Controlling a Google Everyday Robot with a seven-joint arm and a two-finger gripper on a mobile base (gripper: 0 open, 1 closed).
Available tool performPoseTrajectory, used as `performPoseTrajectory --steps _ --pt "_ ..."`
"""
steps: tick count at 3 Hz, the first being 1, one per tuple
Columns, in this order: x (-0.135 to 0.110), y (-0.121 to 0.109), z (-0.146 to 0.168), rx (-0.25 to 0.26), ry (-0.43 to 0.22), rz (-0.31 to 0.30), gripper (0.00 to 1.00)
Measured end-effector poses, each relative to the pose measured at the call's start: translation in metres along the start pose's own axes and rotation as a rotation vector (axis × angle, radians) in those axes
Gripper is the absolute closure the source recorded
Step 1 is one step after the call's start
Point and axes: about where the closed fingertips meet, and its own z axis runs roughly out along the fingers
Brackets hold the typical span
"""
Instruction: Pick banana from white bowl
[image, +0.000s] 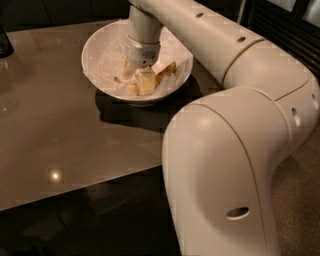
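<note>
With the gripper (143, 82) low over the banana (169, 69) in the upper-centre white bowl (97, 47), its jaws mostly open, clamp mid-fruit gently and lift straight.

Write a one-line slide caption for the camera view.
Robot's pincer down inside the white bowl, at the banana lying on crumpled paper.

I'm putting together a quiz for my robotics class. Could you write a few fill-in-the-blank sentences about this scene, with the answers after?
1. The white bowl stands on a glossy brown ____.
2. The gripper hangs inside the bowl, right over the yellow ____.
3. The bowl is lined with crumpled white ____.

Missing words: table; banana; paper.
</note>
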Motion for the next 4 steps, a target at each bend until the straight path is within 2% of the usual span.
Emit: performPoseTrajectory --steps 1,3,4 --pt "-0.0011 0.0033 -0.0065 0.027 0.005 -0.029 0.43" --pt "-0.0011 0.0033 -0.0066 0.028 0.005 -0.030 0.89" --pt "-0.0011 0.0033 -0.0066 0.028 0.005 -0.030 1.00"
